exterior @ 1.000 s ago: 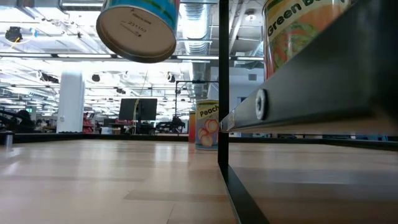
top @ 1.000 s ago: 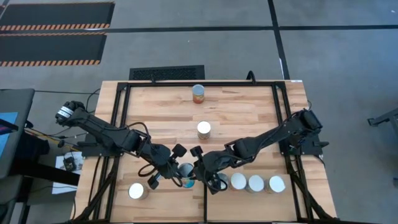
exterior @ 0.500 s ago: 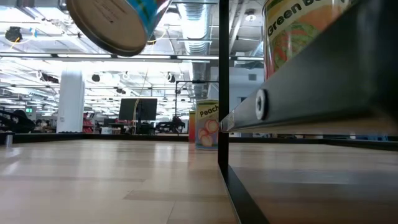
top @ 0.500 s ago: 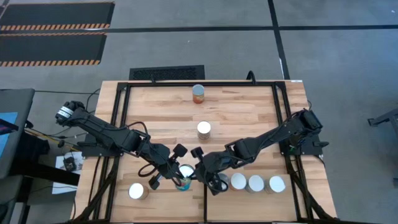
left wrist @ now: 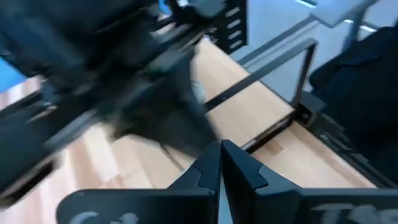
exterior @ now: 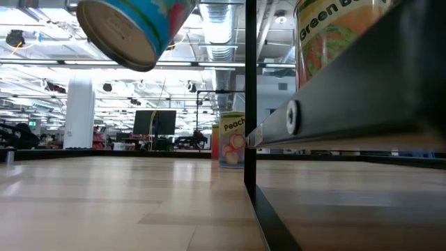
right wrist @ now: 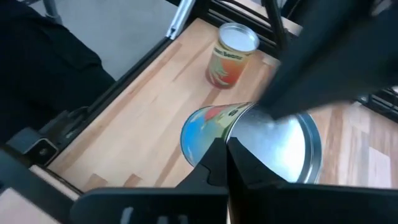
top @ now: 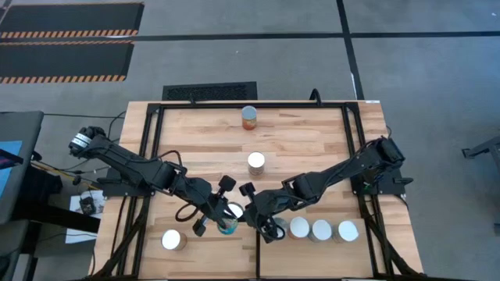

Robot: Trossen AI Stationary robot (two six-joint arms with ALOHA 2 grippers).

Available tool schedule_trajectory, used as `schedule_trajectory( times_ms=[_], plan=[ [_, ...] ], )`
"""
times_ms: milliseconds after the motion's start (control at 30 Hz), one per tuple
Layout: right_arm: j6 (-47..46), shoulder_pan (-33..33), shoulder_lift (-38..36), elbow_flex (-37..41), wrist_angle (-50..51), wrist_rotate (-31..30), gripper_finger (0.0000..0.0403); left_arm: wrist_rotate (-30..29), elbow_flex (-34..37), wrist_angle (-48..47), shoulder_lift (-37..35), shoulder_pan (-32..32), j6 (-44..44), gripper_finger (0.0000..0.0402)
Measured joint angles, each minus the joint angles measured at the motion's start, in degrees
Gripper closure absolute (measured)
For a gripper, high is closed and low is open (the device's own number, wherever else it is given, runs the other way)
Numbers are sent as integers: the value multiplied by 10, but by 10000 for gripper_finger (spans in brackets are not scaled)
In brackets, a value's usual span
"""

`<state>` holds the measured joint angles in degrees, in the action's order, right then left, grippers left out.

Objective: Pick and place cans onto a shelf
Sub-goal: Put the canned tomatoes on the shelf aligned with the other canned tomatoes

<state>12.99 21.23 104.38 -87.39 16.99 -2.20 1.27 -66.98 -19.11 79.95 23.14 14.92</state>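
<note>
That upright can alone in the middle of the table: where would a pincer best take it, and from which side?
Grip the middle can across its round side wall, just below the rim, coming straight down from above. It stands upright, shiny lid up, with nothing touching it, so fingers should fit on either side. The flat lid itself offers no hold.

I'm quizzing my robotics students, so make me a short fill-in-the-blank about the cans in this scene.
The blue can, between the left pincer and right pincer, is ___, not upright. Right of the divider bar, ___ cans stand in a row. In the low view, the far can has a label naming the fruit ___.
Missing: tilted; four; peach.
</note>
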Motion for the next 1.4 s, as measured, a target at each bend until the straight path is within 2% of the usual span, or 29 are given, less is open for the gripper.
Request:
schedule_trajectory(
  times_ms=[200, 300, 433, 533, 733, 867, 1033, 1233, 1400],
  plan=[
    [0, 7, -2, 0, 8, -20, 400, -24, 0, -24, -44, 3, -18, 358],
    [-2, 15, -18, 0, 29, -48, 401, -57, 27, -12, -85, 23, -21, 353],
    [-31, 36, -48, -28, 103, -82, 403, -122, 112, 59, -147, 47, -31, 366],
    [-53, 59, -61, -83, 174, -112, 403, -160, 189, 130, -200, 52, -45, 379],
    [-130, 121, -57, -217, 316, -128, 403, -187, 337, 285, -297, 51, -56, 392],
    [-240, 170, -47, -263, 395, -128, 403, -191, 396, 321, -353, 50, -68, 393],
    [-445, 237, -47, -267, 460, -141, 403, -204, 421, 312, -401, 50, -72, 393],
    [-689, 310, -1, -267, 561, -173, 403, -206, 421, 300, -411, 50, -65, 393],
    [-820, 353, 55, -267, 585, -170, 403, -215, 421, 298, -411, 50, -58, 393]
  ],
)
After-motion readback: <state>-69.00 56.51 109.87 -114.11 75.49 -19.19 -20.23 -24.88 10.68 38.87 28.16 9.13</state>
